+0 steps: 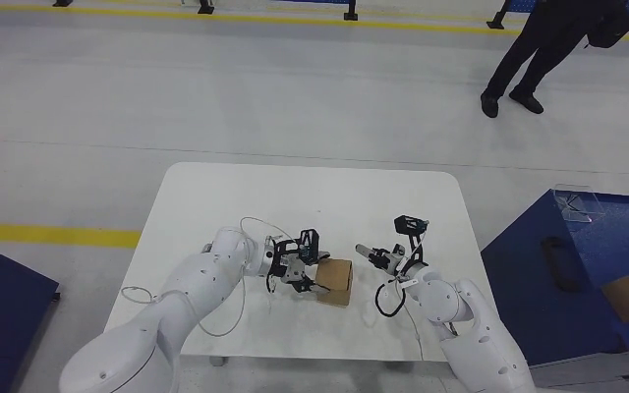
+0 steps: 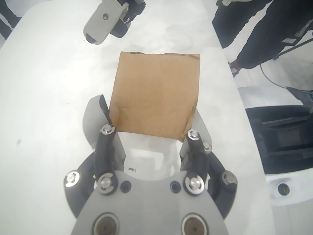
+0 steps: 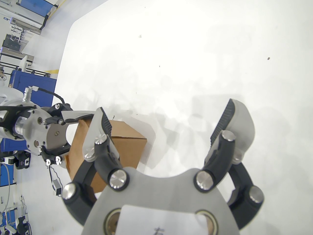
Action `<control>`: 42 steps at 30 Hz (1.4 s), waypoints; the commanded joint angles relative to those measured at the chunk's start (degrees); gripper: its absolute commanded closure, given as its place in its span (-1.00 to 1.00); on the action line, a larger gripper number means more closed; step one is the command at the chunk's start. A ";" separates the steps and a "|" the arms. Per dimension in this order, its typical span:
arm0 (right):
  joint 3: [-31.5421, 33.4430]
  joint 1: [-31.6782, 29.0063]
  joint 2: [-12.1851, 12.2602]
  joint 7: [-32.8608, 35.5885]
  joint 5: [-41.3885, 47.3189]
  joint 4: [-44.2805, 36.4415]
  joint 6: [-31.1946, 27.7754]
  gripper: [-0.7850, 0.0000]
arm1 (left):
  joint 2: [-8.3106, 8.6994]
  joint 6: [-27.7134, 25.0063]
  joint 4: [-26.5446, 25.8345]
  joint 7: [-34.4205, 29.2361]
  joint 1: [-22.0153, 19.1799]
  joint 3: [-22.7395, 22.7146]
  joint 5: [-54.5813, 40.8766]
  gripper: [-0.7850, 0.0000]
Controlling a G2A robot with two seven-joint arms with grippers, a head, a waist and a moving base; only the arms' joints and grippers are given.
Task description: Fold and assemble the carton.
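**Carton [image 1: 336, 279] clamped by left gripper [image 1: 295, 267]; right gripper [image 1: 371, 255] spread**

1. Carton
- Brown cardboard, held above the white bench [image 1: 295, 196].
- Posn: close to the robot-side edge, approx. mid-width, btwn the two grippers.
- Left wrist view: one plain brown face is up, and the far edge is slightly ragged.
- Right wrist view: the carton reads as a box shape w/ a top face and one side face visible.

2. Left gripper
- Located at the carton end nearest the left arm.
- Fingers [image 2: 96, 113] sit one on each side of that end. Pads contact the cardboard on both sides, i.e. clamped on the carton.
- Right wrist view confirms this: the two fingers bracket the carton's end.

3. Right gripper
- Located on the opp. side of the carton, near it but apart, w/ no contact.
- Fingers [image 3: 234, 121] are spread wide apart, and bare bench surface shows btwn them.
- Left wrist view shows this gripper side-on beyond the carton's far edge, w/ the tip angled down toward the bench. The tip does not touch the bench.
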 commanded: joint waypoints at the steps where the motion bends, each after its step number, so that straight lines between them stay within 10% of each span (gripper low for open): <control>1: 0.00 0.00 0.00 0.00 0.00 0.00 0.00 -1.00 | 0.30 0.02 -1.07 -0.01 0.18 1.73 -2.01 1.00; 27: 0.62 0.00 -0.26 -4.34 -0.09 0.55 0.88 -1.00 | 1.28 0.02 -2.62 -3.70 1.02 1.08 -6.68 1.00; 34: 2.58 1.44 -0.53 -5.91 2.71 1.58 2.53 -1.00 | 5.87 0.02 -9.50 -3.83 1.48 3.33 -16.70 1.00; 42: 3.39 2.28 -0.82 -5.69 5.29 2.99 3.39 -1.00 | 15.43 0.02 -31.75 -22.84 3.29 3.33 -41.61 1.00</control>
